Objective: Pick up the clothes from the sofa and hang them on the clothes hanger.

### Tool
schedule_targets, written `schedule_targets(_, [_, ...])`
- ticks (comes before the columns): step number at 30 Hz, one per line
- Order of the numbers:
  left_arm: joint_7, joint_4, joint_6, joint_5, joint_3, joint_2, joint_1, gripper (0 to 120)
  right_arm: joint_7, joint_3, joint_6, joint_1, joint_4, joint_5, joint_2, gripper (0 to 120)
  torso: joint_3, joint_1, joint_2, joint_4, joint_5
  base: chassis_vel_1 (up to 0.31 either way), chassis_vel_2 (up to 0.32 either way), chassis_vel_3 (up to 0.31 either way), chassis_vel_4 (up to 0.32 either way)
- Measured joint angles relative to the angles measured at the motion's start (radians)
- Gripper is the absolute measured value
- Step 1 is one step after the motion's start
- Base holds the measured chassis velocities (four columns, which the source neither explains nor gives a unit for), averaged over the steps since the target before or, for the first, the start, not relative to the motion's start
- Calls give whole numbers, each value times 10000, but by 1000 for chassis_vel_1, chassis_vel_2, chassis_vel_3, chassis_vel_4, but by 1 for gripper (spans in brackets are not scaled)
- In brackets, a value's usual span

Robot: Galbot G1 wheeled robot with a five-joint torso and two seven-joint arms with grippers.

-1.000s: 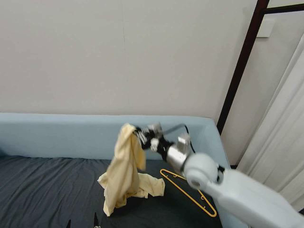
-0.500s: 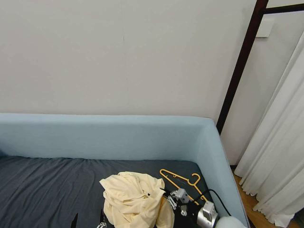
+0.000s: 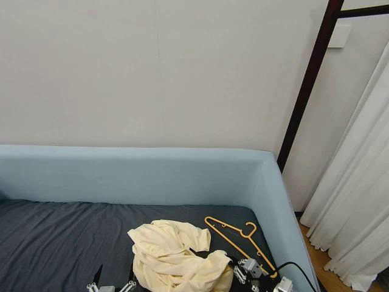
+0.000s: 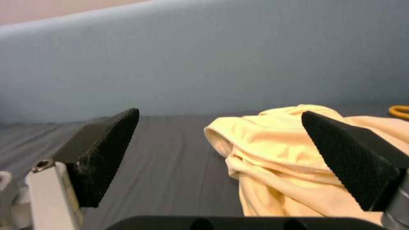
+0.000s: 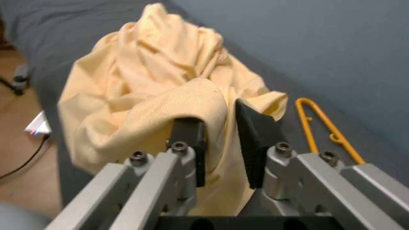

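light: bright, even, diffuse (indoor) | wall (image 3: 152,73): evenly lit | shadows: soft in folds of clothes (image 3: 173,255) | wrist views: dimmer

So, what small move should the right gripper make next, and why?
Probably lift straight up, slowly. The right gripper is letting go of a fold of the yellow garment, whose bulk lies heaped on the sofa seat beside the orange hanger. Rising would pull the gripper clear without dragging the garment onto the hanger. The left gripper hovers open, low beside the garment.

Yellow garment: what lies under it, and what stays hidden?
Dark sofa seat shows around the yellow garment; anything beneath its folds is covered. The right gripper is releasing one fold; left gripper hovers open nearby.
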Motion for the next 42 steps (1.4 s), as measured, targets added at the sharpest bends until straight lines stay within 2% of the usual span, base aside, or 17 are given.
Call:
schedule_targets(4, [0, 118, 58, -47, 43, 120, -139, 100, -473, 303, 191, -361, 49, -190, -143, 29, 0, 0, 0, -1, 0, 0, 0, 0, 0])
schedule_targets(5, [-1, 140, 65, -53, 51, 143, -161, 100, -575, 366, 226, -421, 59, -222, -165, 39, 0, 0, 0, -3, 0, 0, 0, 0, 0])
schedule_targets(7, [-1, 147, 66, -54, 53, 151, -168, 100, -608, 387, 238, -440, 62, -232, -172, 39, 0, 0, 0, -4, 0, 0, 0, 0, 0])
schedule_targets(10, [2, 278, 76, -64, 109, 312, -305, 100, -1346, 778, 608, -757, 116, -479, -352, 61, 0, 0, 0, -3, -1, 0, 0, 0, 0])
schedule_targets(12, [2, 319, 80, -64, 122, 362, -338, 100, -1644, 883, 734, -844, 119, -555, -417, 65, -1, 0, 0, -4, -3, 0, 0, 0, 0])
schedule_targets(15, [8, 386, 82, -56, 86, 498, -348, 100, -2656, 1103, 1305, -908, -77, -1088, -607, 79, 0, 0, 0, 2, -1, 0, 0, 0, 0])
schedule_targets(20, [4, 387, 81, -56, -11, 494, -365, 100, -2366, 1273, 1616, -686, -735, -1400, -653, 97, 0, 0, 0, 0, 2, 0, 0, 0, 0])
schedule_targets(24, [-6, 374, 65, -57, -77, 402, -282, 100, -2266, 1440, 1455, -553, -828, -776, -879, 100, 0, 0, 0, 0, -1, 0, 0, 0, 0])
schedule_targets(26, [-34, 350, 56, -69, -181, 328, -195, 100, -2988, 1506, 1369, -613, -700, 311, -1129, 100, 0, 0, -1, 0, 0, 0, 0, 0, 0])
schedule_targets(29, [-55, 370, 54, -123, -235, 325, -165, 100, -3576, 1657, 1236, -761, -380, 1080, -1238, 100, 0, 0, 0, -1, -1, 0, 0, 0, 0])
schedule_targets(32, [20, 554, 109, 37, -51, 593, -312, 100, -1168, 1397, 277, -799, 450, 1393, -959, 100, 0, 0, -1, 1, -2, 0, 0, 0, 0])
schedule_targets(33, [20, 554, 109, 37, -51, 593, -312, 100, -1168, 1397, 277, -799, 450, 1393, -959, 100, 0, 0, -1, 1, -2, 0, 0, 0, 0])
schedule_targets(35, [420, 809, 122, 164, 265, 1451, -747, 100, 1719, 1018, -1168, -773, 1170, 1599, -489, 100, 0, 1, 0, 0, -1, 0, 0, 0, 0])
schedule_targets(36, [420, 809, 122, 164, 265, 1451, -747, 100, 1719, 1018, -1168, -773, 1170, 1599, -489, 100, 0, 1, 0, 0, -1, 0, 0, 0, 0])
schedule_targets(37, [611, 920, 57, 174, 381, 1834, -937, 100, 2420, 945, -1594, -773, 1393, 1752, -362, 100, 0, 0, 0, -1, -3, 0, 0, 0, 0])
schedule_targets(41, [1087, 1295, -116, 159, 670, 2915, -1444, 100, 3697, 765, -2793, -674, 1848, 2180, -31, 100, 0, 1, -1, -3, -2, 0, 0, 0, 0])
schedule_targets(42, [1087, 1295, -116, 159, 670, 2915, -1444, 100, 3697, 765, -2793, -674, 1848, 2180, -31, 100, 0, 1, -1, -3, -2, 0, 0, 0, 0])
